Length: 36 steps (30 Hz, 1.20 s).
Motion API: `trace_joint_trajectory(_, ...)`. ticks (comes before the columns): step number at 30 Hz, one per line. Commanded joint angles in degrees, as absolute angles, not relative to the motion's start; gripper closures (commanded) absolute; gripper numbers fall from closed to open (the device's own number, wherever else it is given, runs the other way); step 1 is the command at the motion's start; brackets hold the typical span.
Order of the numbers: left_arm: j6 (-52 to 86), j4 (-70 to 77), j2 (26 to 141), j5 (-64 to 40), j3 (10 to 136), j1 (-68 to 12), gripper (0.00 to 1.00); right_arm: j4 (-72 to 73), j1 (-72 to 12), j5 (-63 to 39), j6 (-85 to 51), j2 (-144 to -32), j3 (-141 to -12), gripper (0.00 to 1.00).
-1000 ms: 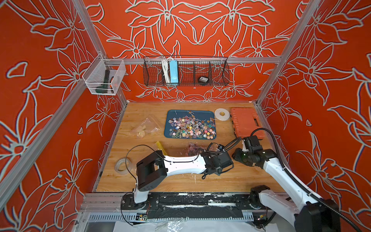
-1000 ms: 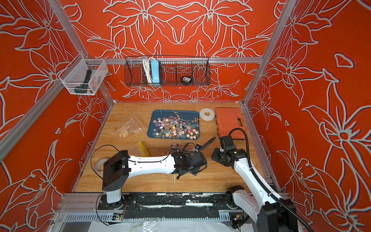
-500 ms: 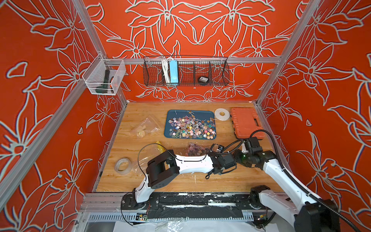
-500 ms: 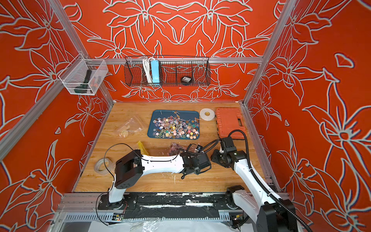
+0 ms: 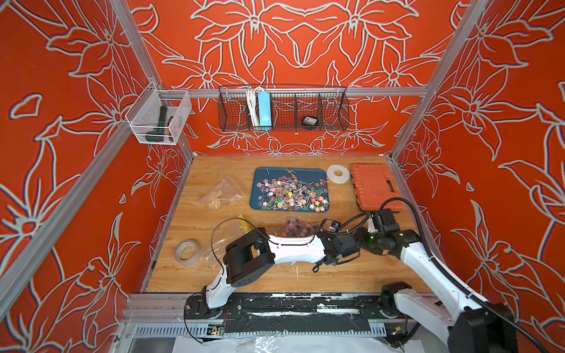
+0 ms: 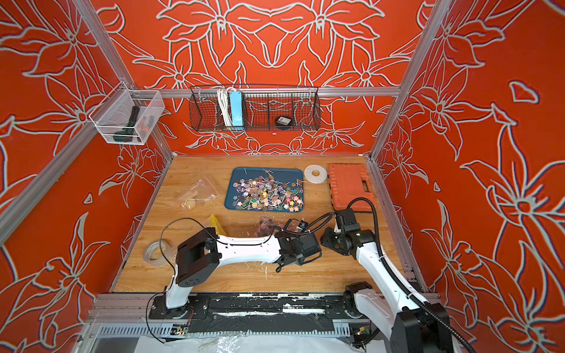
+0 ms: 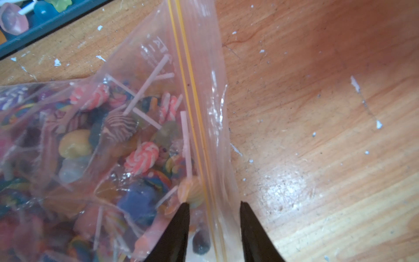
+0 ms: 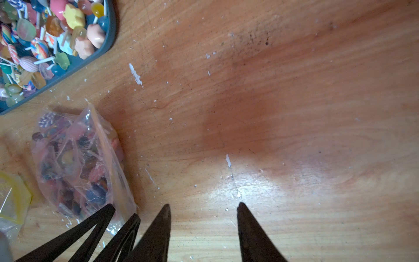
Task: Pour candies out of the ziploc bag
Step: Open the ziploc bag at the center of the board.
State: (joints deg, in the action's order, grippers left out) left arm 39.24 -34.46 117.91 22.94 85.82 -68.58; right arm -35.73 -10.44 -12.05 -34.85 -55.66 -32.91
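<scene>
The clear ziploc bag (image 7: pixel 140 95) lies on the wooden table, full of candies (image 7: pixel 140 158) on white sticks. My left gripper (image 7: pixel 213 203) is open, and its two black tips stand on either side of the bag's yellow-lined zip edge without pinching it. My right gripper (image 8: pixel 204 204) is open over bare wood beside the bag (image 8: pixel 74 158), nothing between its tips. Both top views show the bag (image 5: pixel 295 227) (image 6: pixel 266 224) just behind the left wrist. More candies (image 5: pixel 290 192) fill the blue tray (image 5: pixel 308 173) behind it.
An orange case (image 5: pixel 374 186) and a white tape roll (image 5: pixel 337 174) sit at the back right. Another small clear bag (image 5: pixel 221 195) lies left of the tray, a yellow item (image 5: pixel 244 222) and a clear tape roll (image 5: pixel 187 252) nearer the front left.
The left arm's elbow has swung to the right while its gripper stays at the bag. The right arm has barely moved. Both jaws keep the same width.
</scene>
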Motion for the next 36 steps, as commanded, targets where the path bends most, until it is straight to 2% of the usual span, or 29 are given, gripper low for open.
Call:
trace_joint_trajectory(1,39.8,-35.8,117.1,24.4,87.0,-68.1,0.61,-35.6,-10.0,-12.7,-34.2,-55.5,-32.0,0.52)
trace_joint_trajectory(36,38.4,-32.3,113.4,21.0,84.3,-65.9,0.62,-35.1,-9.9,-12.4,-34.8,-56.1,-31.9,0.53)
